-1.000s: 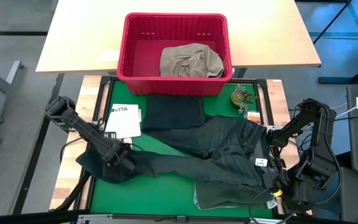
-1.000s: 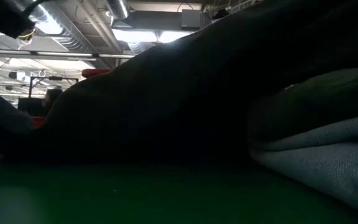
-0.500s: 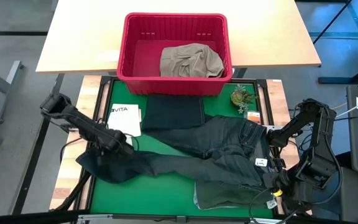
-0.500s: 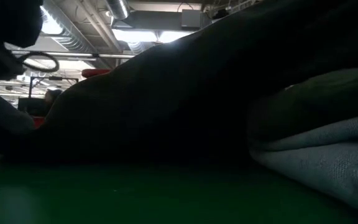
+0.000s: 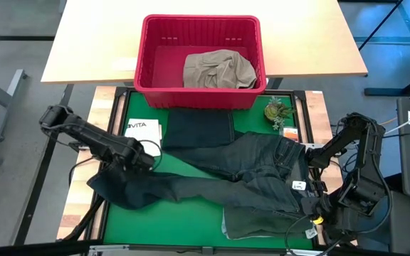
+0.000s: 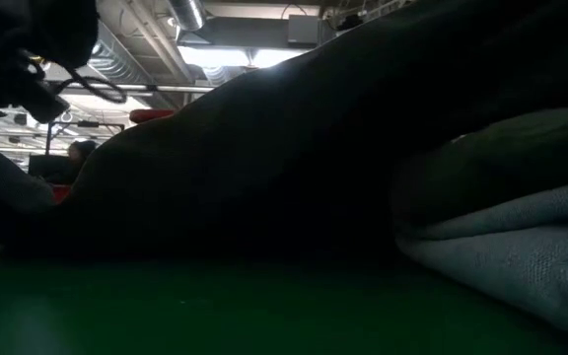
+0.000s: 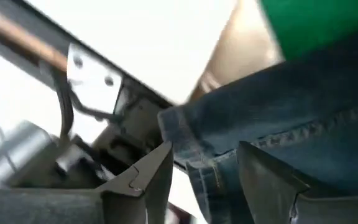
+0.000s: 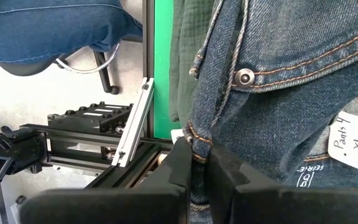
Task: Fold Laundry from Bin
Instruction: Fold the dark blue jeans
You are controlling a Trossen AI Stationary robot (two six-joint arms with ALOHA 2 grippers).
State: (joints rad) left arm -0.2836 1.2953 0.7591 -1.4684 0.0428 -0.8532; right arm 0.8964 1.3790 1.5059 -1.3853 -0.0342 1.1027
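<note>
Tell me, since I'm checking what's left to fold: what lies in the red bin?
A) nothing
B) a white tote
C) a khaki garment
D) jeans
C: the high view shows one crumpled khaki garment in the bin, while the jeans lie spread on the green mat.

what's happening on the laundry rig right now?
Dark blue denim jeans lie spread across the green mat. The right hand is shut on their waistband at the table's right edge. The left hand stands open at a leg cuff on the left, holding nothing. A khaki-beige garment is in the red plastic bin, and a dark folded piece lies just below the bin.
</note>
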